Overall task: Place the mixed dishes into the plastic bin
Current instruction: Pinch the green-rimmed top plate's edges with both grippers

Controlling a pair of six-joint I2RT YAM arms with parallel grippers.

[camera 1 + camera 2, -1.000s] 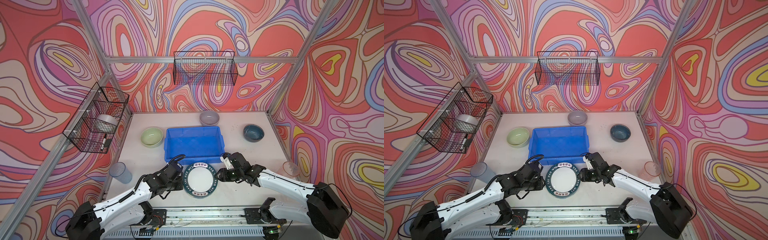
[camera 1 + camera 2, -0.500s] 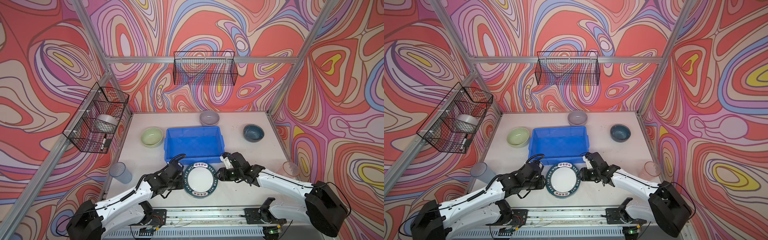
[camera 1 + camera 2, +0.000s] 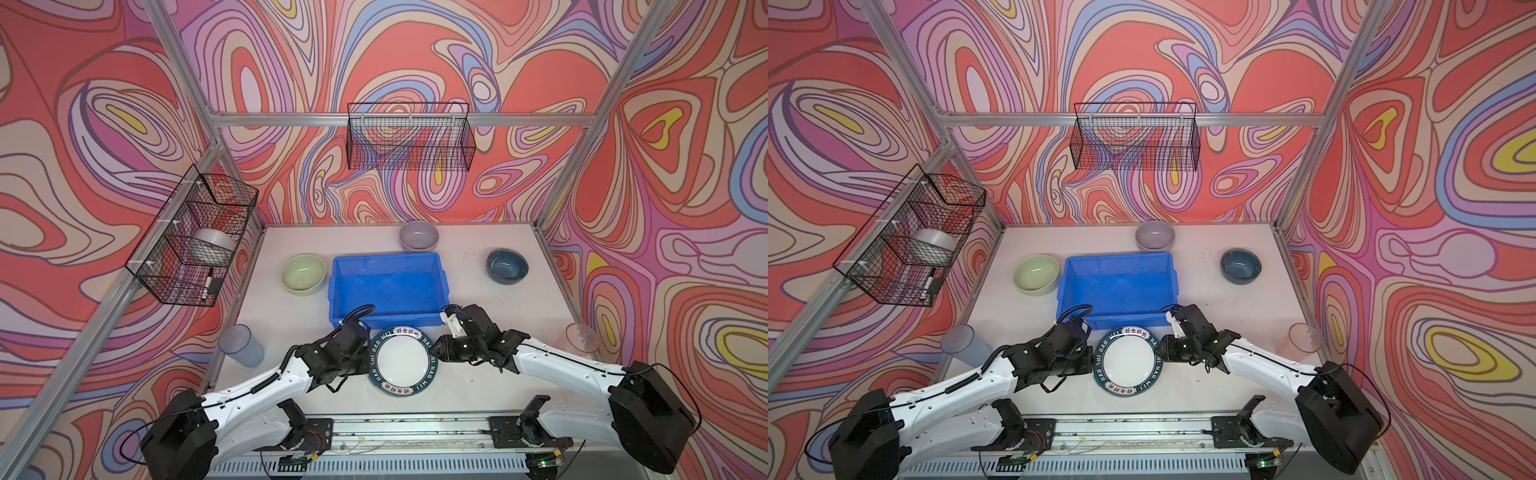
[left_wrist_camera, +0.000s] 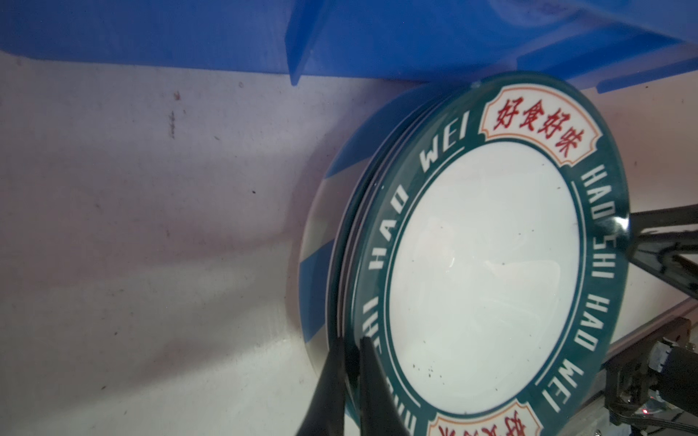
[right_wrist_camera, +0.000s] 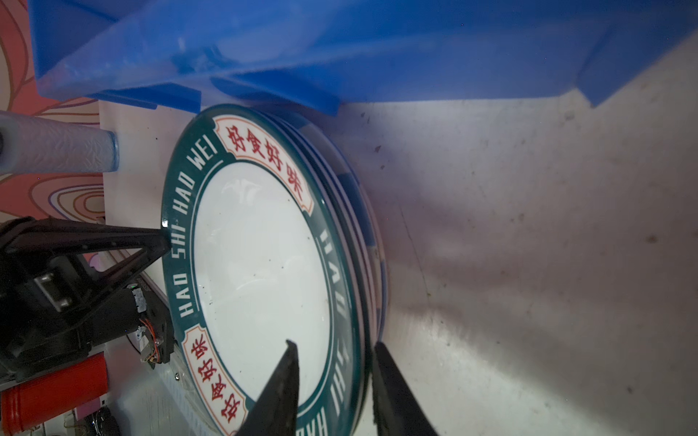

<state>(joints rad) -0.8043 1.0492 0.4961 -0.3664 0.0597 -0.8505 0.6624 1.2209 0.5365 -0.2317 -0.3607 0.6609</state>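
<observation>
My left tool (image 4: pixel 352 341) pinches the round green-rimmed plate (image 3: pixel 401 360); my right tool (image 5: pixel 335 342) straddles its far rim, spread, presumably for a level lift into the blue plastic bin (image 3: pixel 386 291).

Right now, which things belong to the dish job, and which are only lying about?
Job: stack of plates, green bowl, lilac bowl, teal bowl, blue tumbler, pink tumbler, blue bin.
Lying about: back wire basket, side wire basket, white roll.

Black wire basket (image 3: pixel 409 137) hung high at the back, second wire basket (image 3: pixel 193 237) at left holding white roll (image 3: pixel 214 245) and marker (image 3: pixel 208 284), white counter (image 3: pixel 291 324), swirl-patterned walls (image 3: pixel 415 50).
</observation>
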